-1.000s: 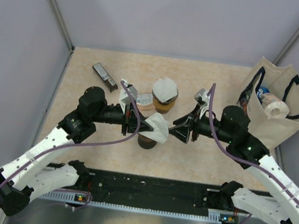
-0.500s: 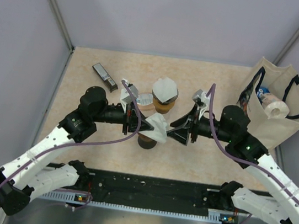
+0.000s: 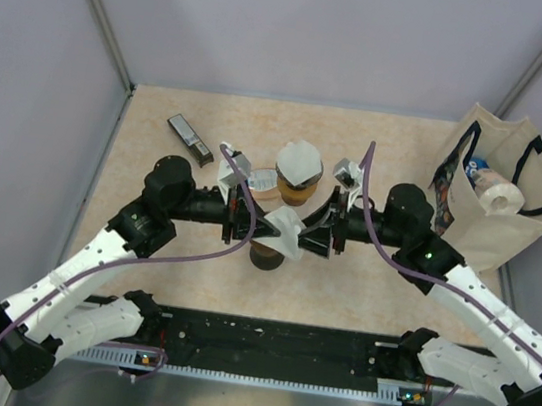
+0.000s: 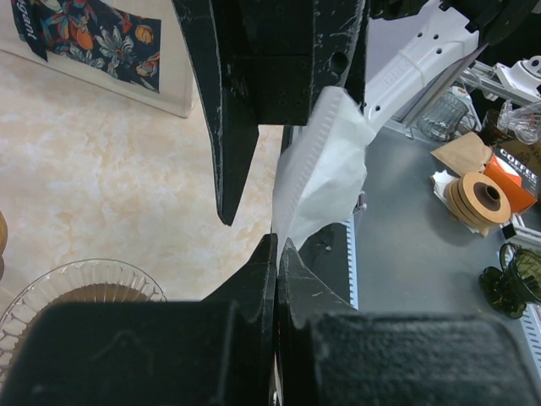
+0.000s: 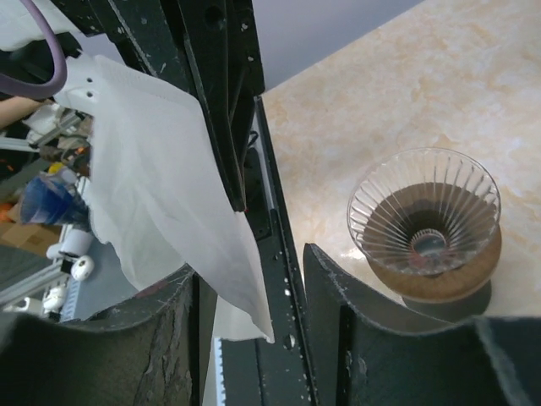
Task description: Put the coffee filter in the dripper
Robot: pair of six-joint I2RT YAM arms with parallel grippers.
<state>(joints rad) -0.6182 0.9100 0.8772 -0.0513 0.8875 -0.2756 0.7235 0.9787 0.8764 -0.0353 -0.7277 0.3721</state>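
Observation:
My left gripper (image 3: 263,227) is shut on a white paper coffee filter (image 3: 285,229) and holds it in the air above the glass dripper (image 3: 265,257), which is mostly hidden under it. My right gripper (image 3: 311,235) is open, facing the left one, with the filter's free edge between its jaws. In the left wrist view the shut fingertips (image 4: 277,247) pinch the filter (image 4: 325,169) and the dripper's rim (image 4: 80,283) shows at lower left. In the right wrist view the filter (image 5: 161,178) hangs by the open gripper (image 5: 249,279), and the dripper (image 5: 425,222) stands on the table at right.
A brown cup topped with white filters (image 3: 299,171) stands just behind the grippers, with a small round container (image 3: 263,182) beside it. A black bar-shaped item (image 3: 189,138) lies at the back left. A tote bag (image 3: 502,210) stands at the right wall.
My right gripper has moved left up to the filter, and its open jaws now straddle the filter's edge. The left gripper still holds the filter in about the same place.

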